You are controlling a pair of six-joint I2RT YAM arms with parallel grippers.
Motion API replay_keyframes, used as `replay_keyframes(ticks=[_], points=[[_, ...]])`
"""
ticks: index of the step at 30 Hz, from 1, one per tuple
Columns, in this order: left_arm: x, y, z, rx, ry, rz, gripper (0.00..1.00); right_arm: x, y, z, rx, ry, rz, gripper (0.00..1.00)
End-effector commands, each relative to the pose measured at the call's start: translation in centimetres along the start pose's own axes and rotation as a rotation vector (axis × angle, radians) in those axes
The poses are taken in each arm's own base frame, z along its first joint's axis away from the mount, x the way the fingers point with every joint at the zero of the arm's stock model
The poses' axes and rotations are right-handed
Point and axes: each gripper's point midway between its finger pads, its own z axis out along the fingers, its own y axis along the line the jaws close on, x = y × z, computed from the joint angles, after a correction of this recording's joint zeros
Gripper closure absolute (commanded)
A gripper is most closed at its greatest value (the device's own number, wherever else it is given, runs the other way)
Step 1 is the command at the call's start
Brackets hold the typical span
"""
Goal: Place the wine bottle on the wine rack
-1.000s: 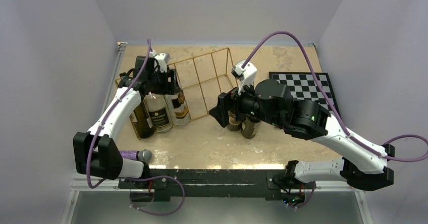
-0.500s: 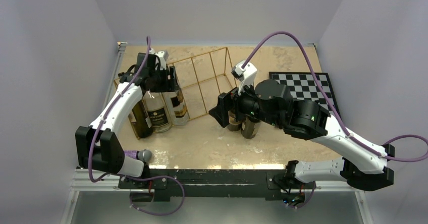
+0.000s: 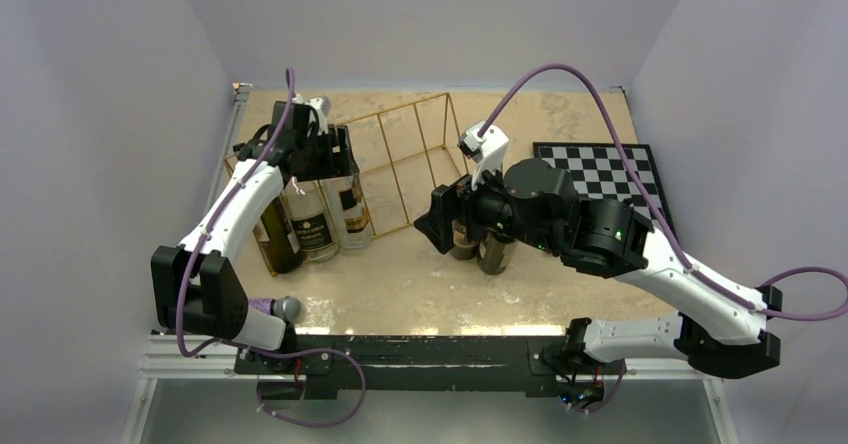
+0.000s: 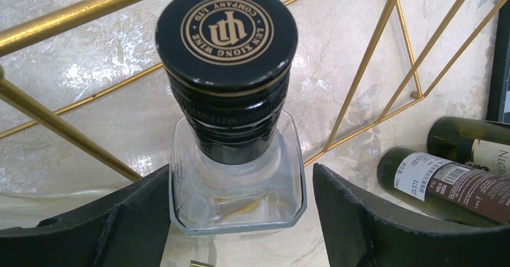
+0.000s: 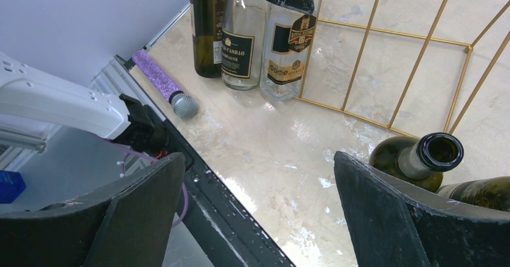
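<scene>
A clear square-shouldered wine bottle with a black cap (image 4: 228, 32) stands at the left end of the gold wire wine rack (image 3: 415, 106), beside two other upright bottles (image 3: 312, 226). My left gripper (image 4: 240, 180) is open around its shoulders; the left finger touches the glass and the right finger stands a little apart. In the top view the left gripper (image 3: 325, 156) is over that bottle (image 3: 354, 209). My right gripper (image 5: 258, 159) is open and empty, hanging high above the middle of the table, near two dark green bottles (image 3: 478, 244).
A black-and-white chessboard (image 3: 600, 169) lies at the back right. A purple microphone (image 3: 268, 307) lies at the front left edge. In the right wrist view an uncapped green bottle (image 5: 421, 159) stands beside the right finger, with the rack's wires (image 5: 363, 44) behind it.
My left gripper has shifted slightly toward the back of the table over the clear bottle. The right arm and all the bottles have not moved.
</scene>
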Motion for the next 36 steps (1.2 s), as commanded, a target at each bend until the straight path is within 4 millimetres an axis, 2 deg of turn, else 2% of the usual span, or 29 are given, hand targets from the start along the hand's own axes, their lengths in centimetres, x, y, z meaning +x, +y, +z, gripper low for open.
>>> replay_keyframes(ticks=[1, 5, 18, 21, 26, 30, 33, 35, 36], points=[[-0.7, 2.0, -0.3, -0.097, -0.013, -0.028, 0.13, -1.5, 0.0, -0.9, -0.003, -0.065, 0.03, 0.01], [-1.5, 2.0, -1.5, -0.118, -0.047, -0.049, 0.1, -1.5, 0.0, -1.0, -0.003, -0.066, 0.029, 0.01], [-4.2, 1.5, -6.1, -0.156, -0.164, -0.078, 0.1, -1.7, -0.2, -1.2, 0.007, -0.073, 0.027, 0.01], [-5.0, 0.2, -7.7, -0.093, -0.197, -0.025, 0.1, -1.6, -0.7, -1.5, 0.027, -0.069, 0.022, 0.01], [-6.1, -2.5, -11.9, 0.033, -0.28, 0.081, 0.07, -1.4, -2.1, -2.2, 0.103, -0.047, 0.013, 0.03], [-6.9, -5.5, -15.6, 0.172, -0.366, 0.154, 0.01, -1.2, -4.1, -2.8, 0.209, -0.01, 0.024, 0.1], [-6.8, -7.8, -17.9, 0.295, -0.418, 0.211, 0.01, -0.9, -5.5, -3.1, 0.271, 0.01, 0.036, 0.14], [-6.7, -8.3, -18.7, 0.33, -0.444, 0.239, 0.01, -0.3, -6.6, -3.1, 0.317, 0.026, 0.044, 0.16], [-6.8, -7.9, -18.8, 0.303, -0.46, 0.237, 0.01, -0.1, -7.1, -3.0, 0.338, 0.034, 0.05, 0.17]])
